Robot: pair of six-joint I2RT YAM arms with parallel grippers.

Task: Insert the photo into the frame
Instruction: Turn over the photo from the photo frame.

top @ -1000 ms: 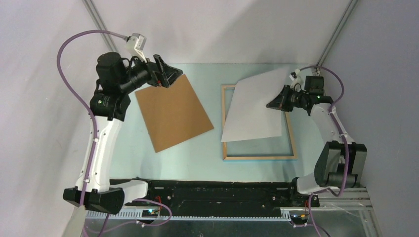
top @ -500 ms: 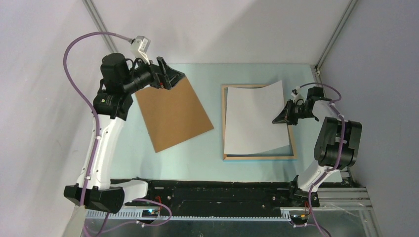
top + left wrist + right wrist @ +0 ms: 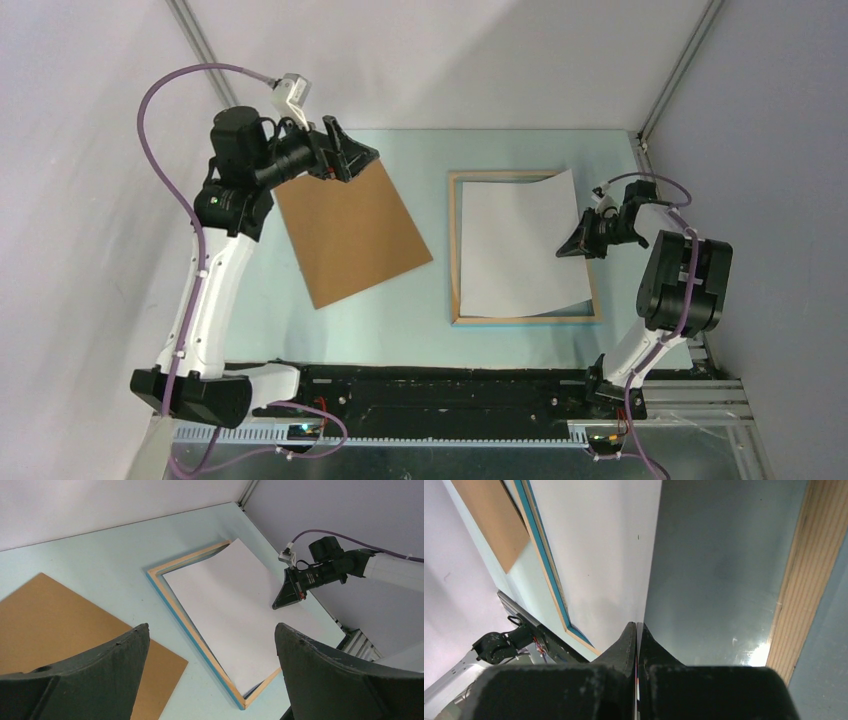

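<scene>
The photo (image 3: 515, 245) shows its white back and lies tilted over the frame (image 3: 455, 250), left side low, right edge lifted. My right gripper (image 3: 572, 243) is shut on that right edge. In the right wrist view the fingers (image 3: 637, 624) pinch the sheet (image 3: 599, 555) edge-on above the glass (image 3: 719, 570), with the light wood rail (image 3: 809, 570) to the right. My left gripper (image 3: 365, 155) hangs open over the far corner of the brown backing board (image 3: 350, 230), nothing in it. The left wrist view shows the photo (image 3: 235, 610) inside the wood-and-blue frame (image 3: 200, 640).
The backing board (image 3: 60, 625) lies flat left of the frame, a strip of pale table between them. Grey walls and metal posts close in the far corners. A black rail (image 3: 440, 390) runs along the near edge between the arm bases.
My right gripper has swung the photo down and toward the near edge, from steeply raised to almost flat over the frame. The left arm has shifted slightly right.
</scene>
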